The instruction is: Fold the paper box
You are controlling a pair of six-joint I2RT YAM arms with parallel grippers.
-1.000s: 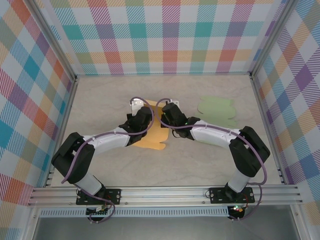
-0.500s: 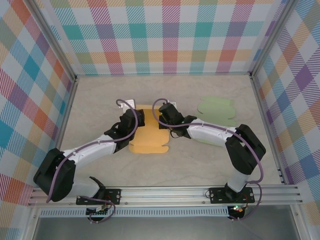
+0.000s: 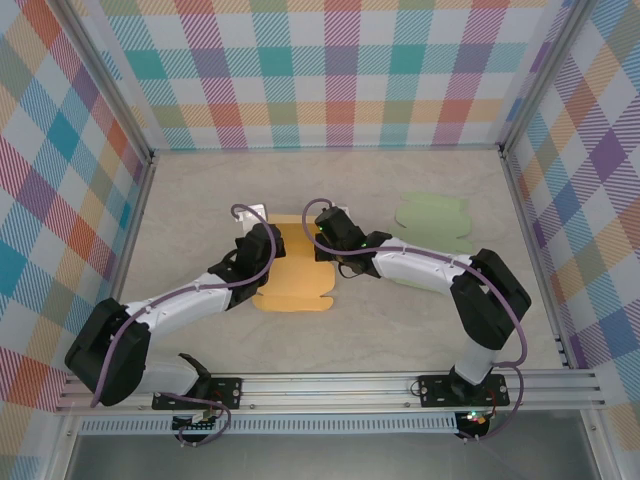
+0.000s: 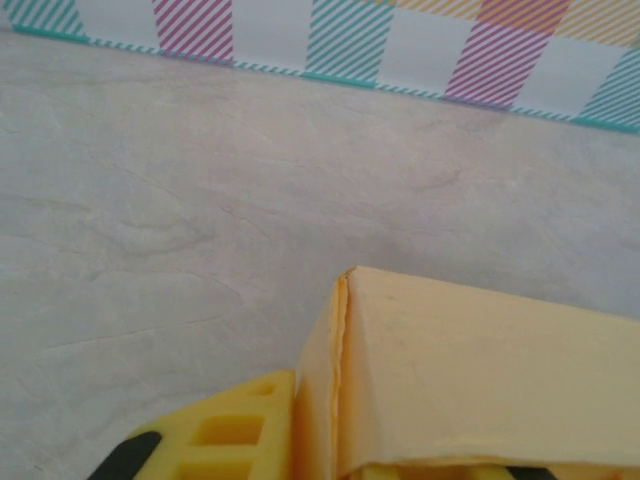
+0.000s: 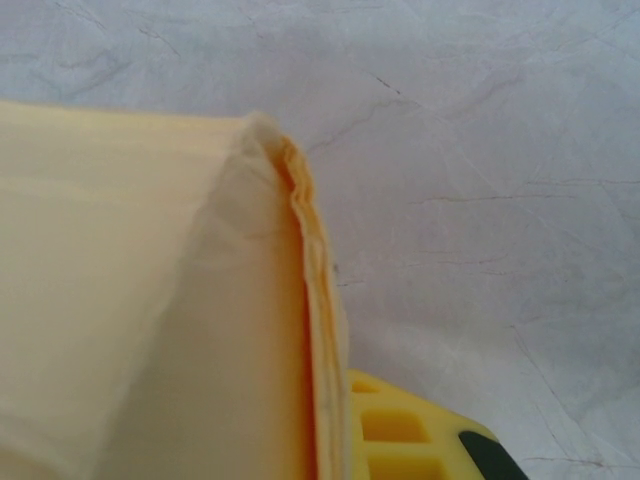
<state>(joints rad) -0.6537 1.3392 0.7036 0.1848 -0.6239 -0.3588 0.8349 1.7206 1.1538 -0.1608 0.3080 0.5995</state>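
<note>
Your right gripper (image 3: 326, 226) is clamped on the box (image 3: 297, 283) at its 1 o'clock corner, the paper's creased edge running straight into the jaws. Your left gripper (image 3: 265, 238) sits at the 11 o'clock corner with the folded edge between its fingers (image 4: 220, 435); you cannot tell whether it pinches the paper or merely brackets it. The orange box lies at table centre, mostly flat, its 12 o'clock edge raised where both grippers meet it. The step in hand looks like lifting and creasing that far panel, an early one, with the box far from formed. Next you likely need a sure left grip, then both wrists turning together so the crease runs straight and the thin paper does not tear. A green sheet (image 3: 435, 222) lies flat at 2 o'clock, well apart. The table (image 3: 190, 200) is pale, marbled and matte; plaid walls (image 3: 340, 70) close three sides.
</note>
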